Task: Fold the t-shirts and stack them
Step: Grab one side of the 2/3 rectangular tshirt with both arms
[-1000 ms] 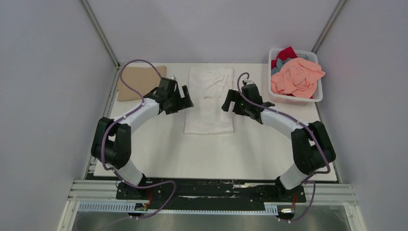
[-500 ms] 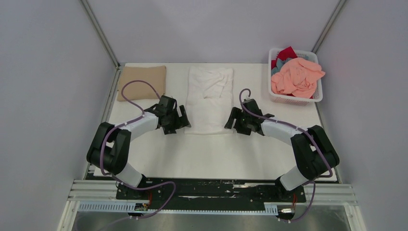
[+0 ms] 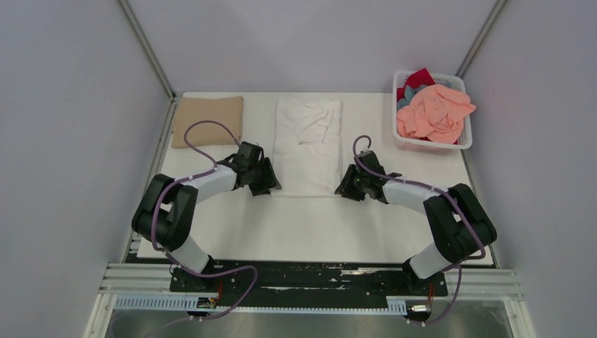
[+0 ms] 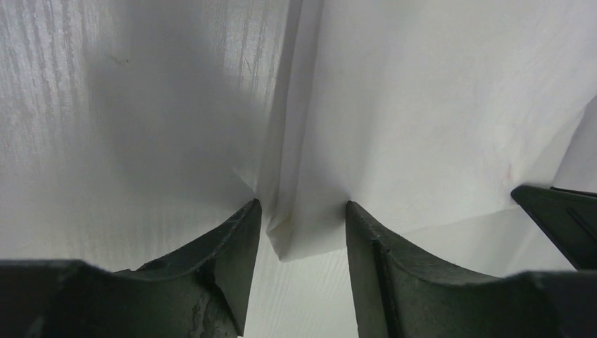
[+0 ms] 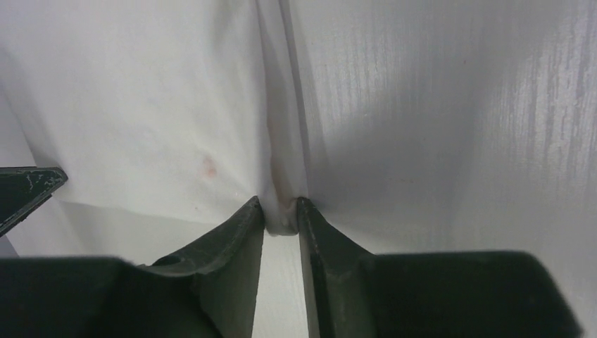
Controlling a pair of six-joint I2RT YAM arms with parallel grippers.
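Note:
A white t-shirt (image 3: pixel 307 144) lies on the table as a long folded strip. My left gripper (image 3: pixel 271 189) is down at its near left corner. In the left wrist view that corner (image 4: pixel 299 236) sits loosely between the jaws of the left gripper (image 4: pixel 301 211), which stands open with gaps on both sides. My right gripper (image 3: pixel 345 190) is at the near right corner. In the right wrist view the right gripper (image 5: pixel 281 208) is shut on a bunched edge of the white t-shirt (image 5: pixel 285 211). A folded tan t-shirt (image 3: pixel 208 121) lies at the back left.
A white lattice basket (image 3: pixel 431 146) stands at the back right, holding a salmon pink t-shirt (image 3: pixel 433 113), a red one (image 3: pixel 420 76) and a grey-blue one (image 3: pixel 408 98). Grey walls close in on both sides. The white table (image 3: pixel 317 232) extends toward the arm bases.
Both grippers came down and toward me from the shirt's middle to its near corners. Both jaws narrowed, and the right one closed on the cloth.

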